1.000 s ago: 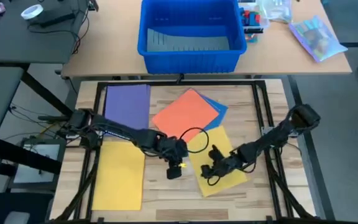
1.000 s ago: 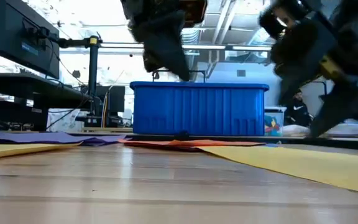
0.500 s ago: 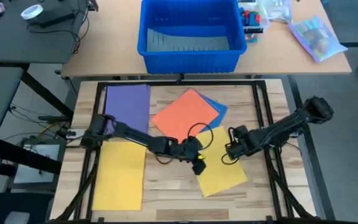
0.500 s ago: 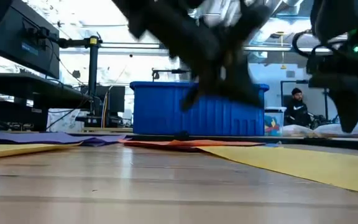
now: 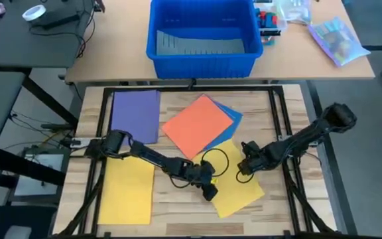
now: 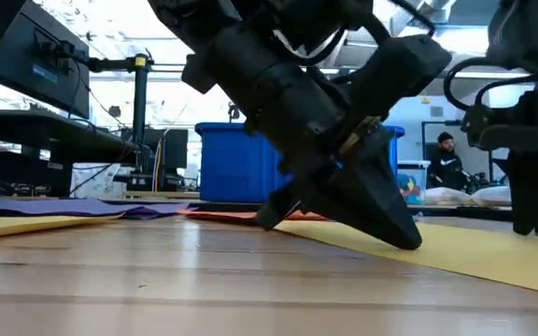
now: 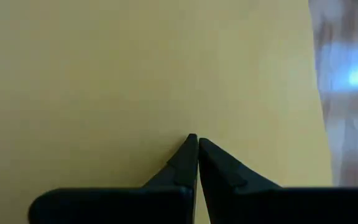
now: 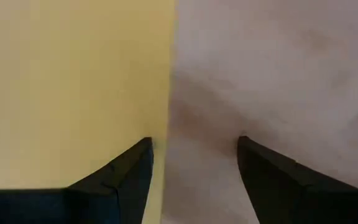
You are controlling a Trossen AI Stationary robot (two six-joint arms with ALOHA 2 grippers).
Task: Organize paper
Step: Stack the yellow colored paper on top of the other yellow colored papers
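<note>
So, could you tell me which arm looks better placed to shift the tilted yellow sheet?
Probably the left: the left gripper, shut, presses its tips onto the tilted yellow sheet; the right gripper is open astride the sheet's edge.

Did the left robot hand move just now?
Yes. The left gripper slid from beside the orange paper toward the table's front edge, onto the yellow paper.

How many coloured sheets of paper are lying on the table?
5: a purple sheet at the far left, a yellow sheet at the near left, an orange sheet in the middle atop a blue sheet, another yellow one under the grippers. More could hide underneath.
</note>
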